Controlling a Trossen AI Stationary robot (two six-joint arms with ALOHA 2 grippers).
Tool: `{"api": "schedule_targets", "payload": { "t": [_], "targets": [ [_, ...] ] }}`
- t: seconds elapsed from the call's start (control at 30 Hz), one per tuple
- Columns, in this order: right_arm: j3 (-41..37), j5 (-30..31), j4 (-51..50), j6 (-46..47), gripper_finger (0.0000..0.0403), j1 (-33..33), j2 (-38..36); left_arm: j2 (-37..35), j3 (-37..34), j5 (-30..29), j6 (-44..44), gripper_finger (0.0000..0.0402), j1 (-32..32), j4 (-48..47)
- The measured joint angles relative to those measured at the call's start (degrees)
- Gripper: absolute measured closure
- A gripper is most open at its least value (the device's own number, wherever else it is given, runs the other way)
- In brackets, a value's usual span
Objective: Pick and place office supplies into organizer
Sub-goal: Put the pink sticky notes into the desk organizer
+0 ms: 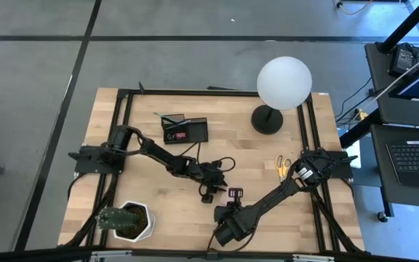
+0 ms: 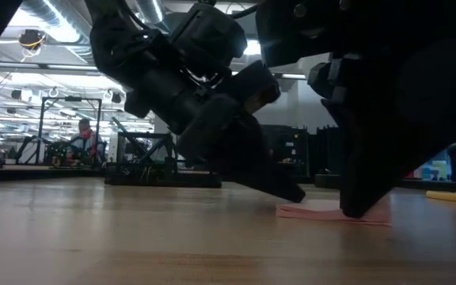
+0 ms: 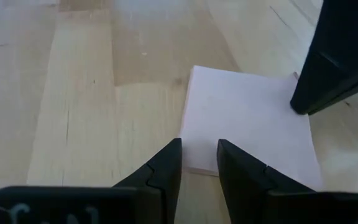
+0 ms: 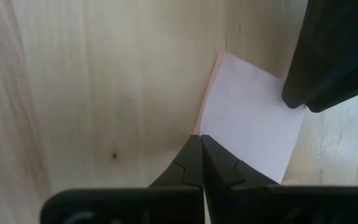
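I see both of my grippers down low over the pink sticky-note pad [image 3: 247,124], which lies flat on the wooden counter [image 1: 253,156]. My left gripper [image 3: 199,163] is partly open, with a small gap between its two dark fingers. The tips sit right at one edge of the pad, and I cannot tell if they touch it. It holds nothing. My right gripper [image 4: 200,155] is fully closed, fingers pressed together, with its tip at another edge of the pad. It holds nothing either. From the left wrist I can see the right gripper's dark tip pressing on the far corner of the pad. From table height, the pad [image 2: 331,211] is a thin pink slab under the two grippers.

The black organizer [image 1: 185,131] is well away from both grippers, past the left gripper near the far side of the counter, with something pink in it. The yellow-handled scissors [image 1: 282,166] lie off to the right, near the base of the right arm. A white round lamp [image 1: 283,84] stands beyond them, and a white plant pot [image 1: 129,220] sits at the near left corner
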Motion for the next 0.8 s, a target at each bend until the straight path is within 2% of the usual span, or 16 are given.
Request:
{"api": "schedule_targets", "payload": {
  "t": [0.27, 0.63, 0.8],
  "targets": [
    [0.04, 0.23, -0.28, -1.33, 0.0387, 0.22, 0.00, 0.69, -0.02, -0.53, -1.63, 0.0304, -0.31, 0.90],
    [7.88, 2.37, -12.06, 5.05, 0.0266, 3.19, -0.38, 0.67, 0.05, -0.20, -1.39, 0.0304, -0.64, -0.41],
    [9.33, 5.47, -16.05, 9.63, 0.0230, 6.10, -0.58, 0.67, 0.05, 1.21, 0.55, 0.0304, -1.66, -0.43]
  ]
}}
